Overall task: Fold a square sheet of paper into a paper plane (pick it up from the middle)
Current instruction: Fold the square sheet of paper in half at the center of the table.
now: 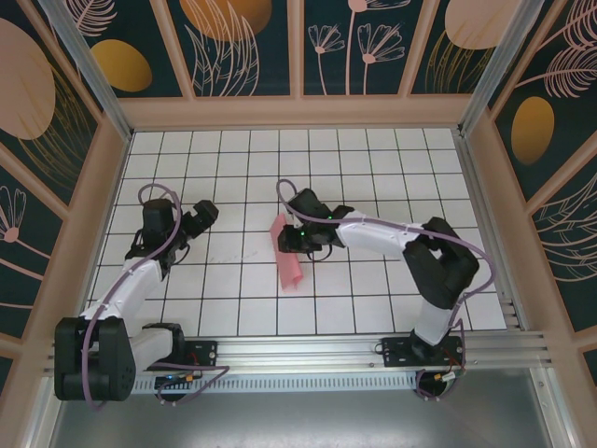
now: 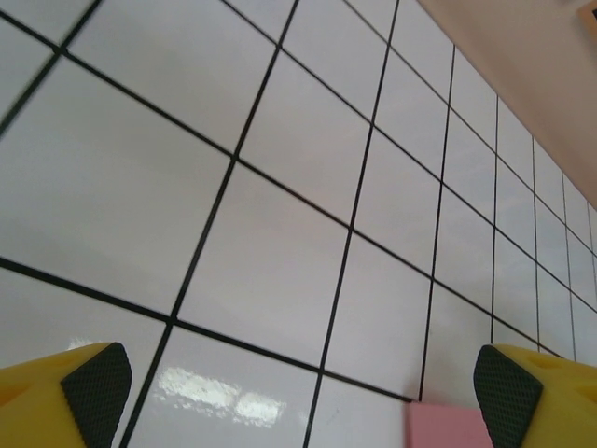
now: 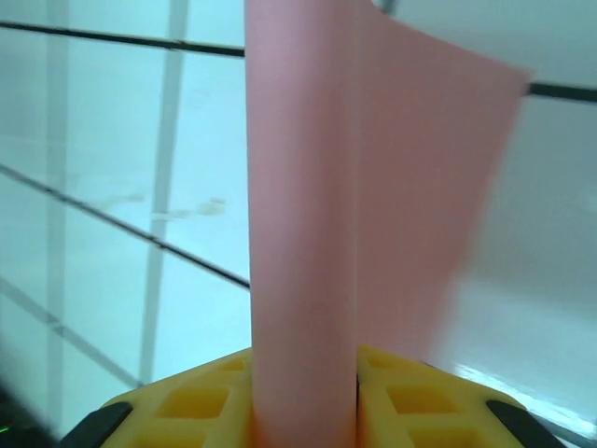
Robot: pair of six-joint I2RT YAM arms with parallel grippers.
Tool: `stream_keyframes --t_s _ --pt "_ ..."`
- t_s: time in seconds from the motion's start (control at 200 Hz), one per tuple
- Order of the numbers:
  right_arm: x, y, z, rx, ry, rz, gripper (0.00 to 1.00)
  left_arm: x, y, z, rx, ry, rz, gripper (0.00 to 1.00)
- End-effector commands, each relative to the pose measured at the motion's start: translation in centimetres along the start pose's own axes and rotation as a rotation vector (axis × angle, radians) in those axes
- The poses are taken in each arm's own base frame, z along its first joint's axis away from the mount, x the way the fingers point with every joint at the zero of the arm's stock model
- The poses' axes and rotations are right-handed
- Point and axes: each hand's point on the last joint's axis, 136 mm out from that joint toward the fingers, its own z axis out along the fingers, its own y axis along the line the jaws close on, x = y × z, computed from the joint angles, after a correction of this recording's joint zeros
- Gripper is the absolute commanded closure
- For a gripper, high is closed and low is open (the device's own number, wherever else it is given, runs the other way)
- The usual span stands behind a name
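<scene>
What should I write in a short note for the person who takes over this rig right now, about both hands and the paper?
Right hand: closed on the pink paper, pinching it near its middle so the two halves hang down.
Left hand: open and empty, over the tiled table, to the left of the pink paper.
Done: the paper is gripped at the middle and bent roughly in half.
Left: no sharp crease and no plane shape can be seen, so all the folding steps remain.
</scene>
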Motion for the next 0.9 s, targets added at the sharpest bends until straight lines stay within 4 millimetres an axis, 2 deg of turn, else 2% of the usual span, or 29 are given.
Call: stream_keyframes --t_s 0.0,0.1,0.275,0.495,0.6,0.766,0.896 --pt "-1.0 3.4 -1.9 -0.257 -0.025 0.009 0.71 0.7 -1.2 -0.1 0.091 0.025 -0.039 0.04" --pt "-0.8 2.4 -2.0 -0.28 -0.024 0.029 0.71 1.1 -1.6 -0.2 0.128 0.03 -0.053 0.05" --pt "-0.1 -2.6 0.0 -0.06 -0.017 0.042 0.65 1.7 -2.1 -0.3 0.158 0.039 -0.065 0.06" --pt "0.1 -7.0 0.7 0.14 -0.017 -0.005 0.53 2.5 -2.9 -0.2 0.178 0.063 -0.055 0.06" --pt "0.0 -8.1 0.5 0.174 -0.018 -0.015 0.46 3.0 -3.3 -0.1 0.183 0.077 -0.043 0.06" --pt "0.1 -8.7 0.3 0.177 -0.008 -0.026 0.33 4.1 -3.9 0.4 0.189 0.115 -0.039 0.06" --pt "0.5 -9.2 0.4 0.18 0.007 -0.019 0.32 5.2 -4.3 0.9 0.204 0.153 -0.063 0.07"
